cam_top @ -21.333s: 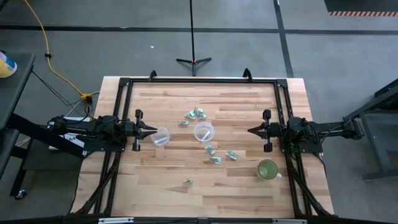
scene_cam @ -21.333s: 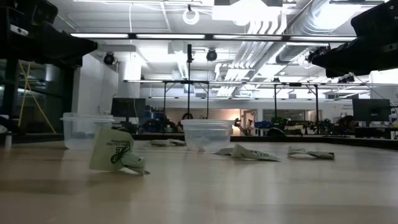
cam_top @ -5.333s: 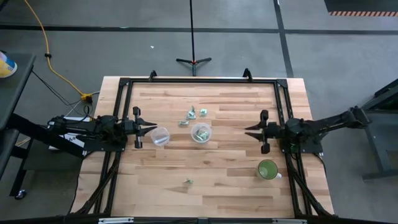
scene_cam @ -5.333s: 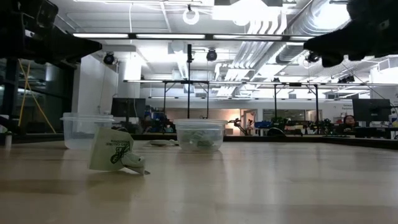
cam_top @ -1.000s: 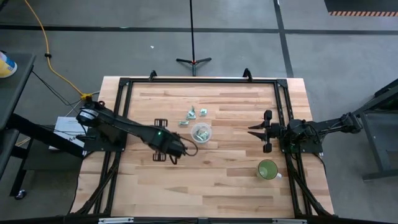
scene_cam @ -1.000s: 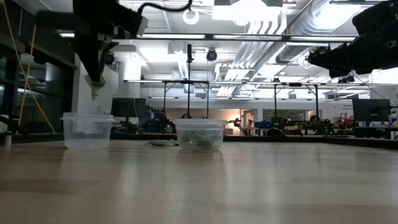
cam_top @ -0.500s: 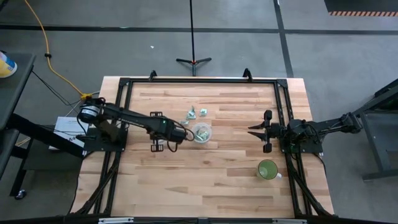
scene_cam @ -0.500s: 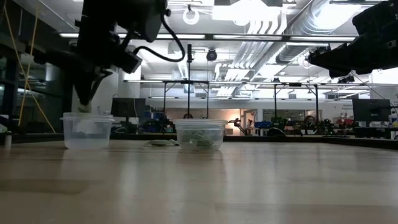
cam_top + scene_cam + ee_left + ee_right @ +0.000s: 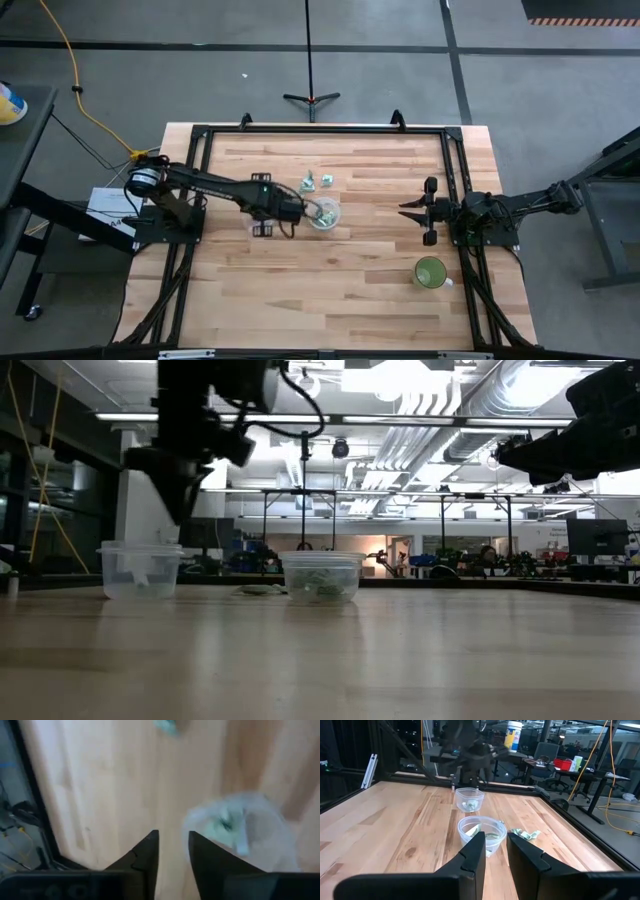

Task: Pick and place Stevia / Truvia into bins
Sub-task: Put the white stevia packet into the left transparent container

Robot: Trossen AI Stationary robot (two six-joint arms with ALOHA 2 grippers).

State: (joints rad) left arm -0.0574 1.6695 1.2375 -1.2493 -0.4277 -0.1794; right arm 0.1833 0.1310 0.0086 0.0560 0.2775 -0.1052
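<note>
Two clear cups stand mid-table. The left cup [image 9: 140,570] holds a sachet and is hidden under my left arm in the high view. The right cup [image 9: 324,213] [image 9: 320,577] holds several pale green sachets. Three loose sachets [image 9: 308,183] lie flat on the table just beyond the cups. My left gripper [image 9: 300,211] [image 9: 185,510] hovers open and empty above the left cup's rim. Its wrist view [image 9: 173,845] shows a filled cup [image 9: 240,830] just ahead. My right gripper [image 9: 402,208] [image 9: 495,845] waits at the table's right side, slightly open, pointing at the cups.
An opaque green cup [image 9: 431,272] stands near the right arm's base, toward the near edge. A black frame [image 9: 320,128] runs round the table's far and side edges. Bare wood stretches across the near half of the table.
My left gripper carried a sachet from the near side toward the far edge, dipped to the left cup's rim and let go. The sachet now lies inside that cup. The gripper has since moved right toward the other cup.
</note>
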